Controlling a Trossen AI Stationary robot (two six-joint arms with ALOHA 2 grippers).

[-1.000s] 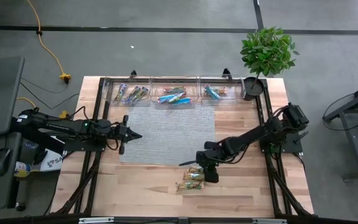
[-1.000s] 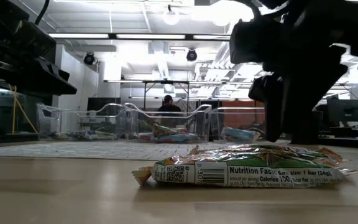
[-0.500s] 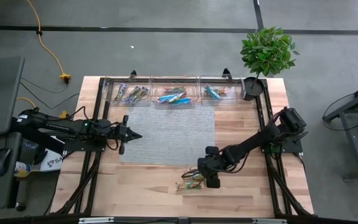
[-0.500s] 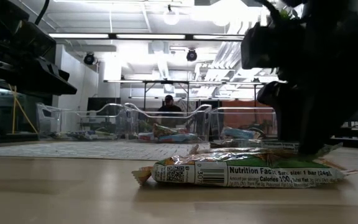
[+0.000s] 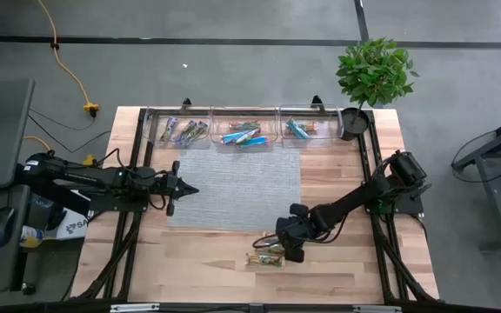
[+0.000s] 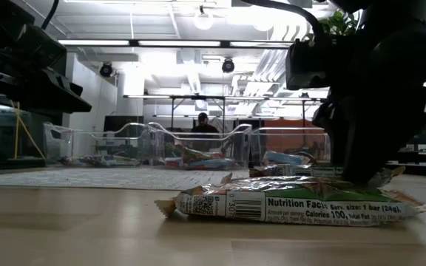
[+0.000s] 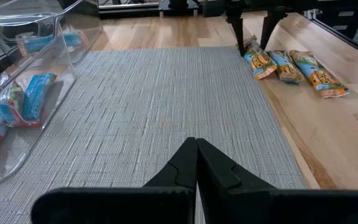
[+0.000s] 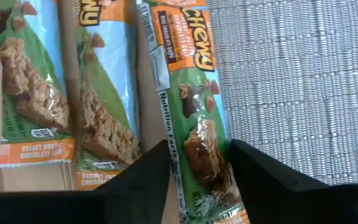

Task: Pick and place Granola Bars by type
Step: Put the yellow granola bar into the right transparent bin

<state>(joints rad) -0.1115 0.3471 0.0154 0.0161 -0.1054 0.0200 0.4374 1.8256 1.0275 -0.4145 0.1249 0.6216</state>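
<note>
Three green, orange and light-blue granola bars lie side by side on the wood just off the near right corner of the grey mat (image 5: 233, 187). They show in the right wrist view, the nearest to the mat (image 8: 194, 106), the middle one (image 8: 104, 93) and the outer one (image 8: 27, 81). My right gripper (image 8: 197, 171) is open and low over them, pointing down, one finger on each long side of the bar nearest the mat (image 7: 258, 59). My left gripper (image 5: 188, 189) is shut and empty, held over the mat's left edge. My right gripper stands astride the bar nearest the mat, near one end (image 8: 197, 143), its fingers pointing down and lying across the bar. One fingertip (image 8: 157, 165) overlaps the wrapper's seam edge; I cannot tell whether it touches. The bar lies flat on the table.
Three clear bins stand along the far edge, holding purple-tinted bars (image 5: 179, 130), mixed red and blue bars (image 5: 243, 133) and blue bars (image 5: 301, 129). A potted plant (image 5: 372, 74) stands at the far right corner. A person (image 6: 202, 122) shows far behind the table.
My right gripper has gone a little way down, to table height, over the bars. Its fingers now stand astride the bar nearest the mat.
</note>
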